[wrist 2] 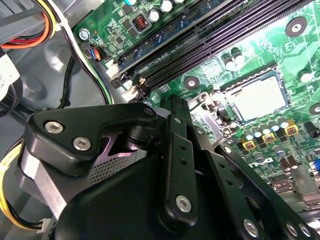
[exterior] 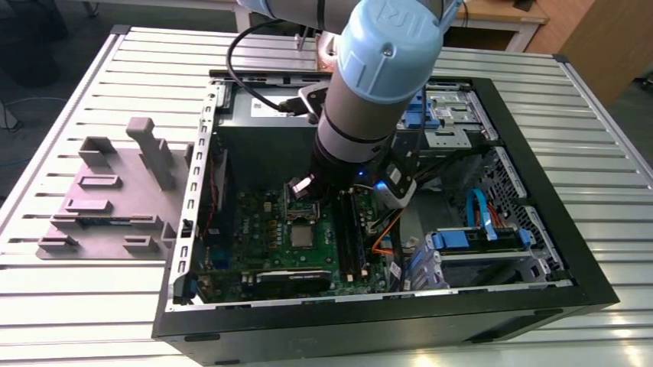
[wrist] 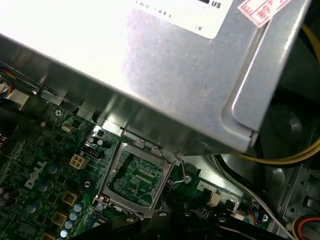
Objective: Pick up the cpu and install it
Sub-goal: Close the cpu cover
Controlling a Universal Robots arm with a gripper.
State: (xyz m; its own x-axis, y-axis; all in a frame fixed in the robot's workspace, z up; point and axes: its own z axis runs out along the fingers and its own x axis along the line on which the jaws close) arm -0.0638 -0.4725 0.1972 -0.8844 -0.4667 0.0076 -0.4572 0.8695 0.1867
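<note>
The cpu point(exterior: 302, 235) is a shiny silver square lying flat in the black socket on the green motherboard point(exterior: 255, 229), inside the open computer case. In the second wrist view the cpu point(wrist 2: 257, 97) shows pale and bright within the socket frame, beyond the gripper's black linkage point(wrist 2: 177, 165). My gripper point(exterior: 305, 191) hangs from the arm just above the socket, at its far side, apart from the cpu. The socket's metal hold-down frame point(wrist: 135, 175) stands raised, with green board showing through its opening.
The silver power supply point(wrist: 175, 75) sits close behind the socket. Memory slots point(wrist 2: 200, 45) run beside it. Blue drive brackets point(exterior: 479, 241) and orange cables fill the case on the exterior view's right. A mauve-grey tray point(exterior: 112, 206) lies outside the case on the slatted table.
</note>
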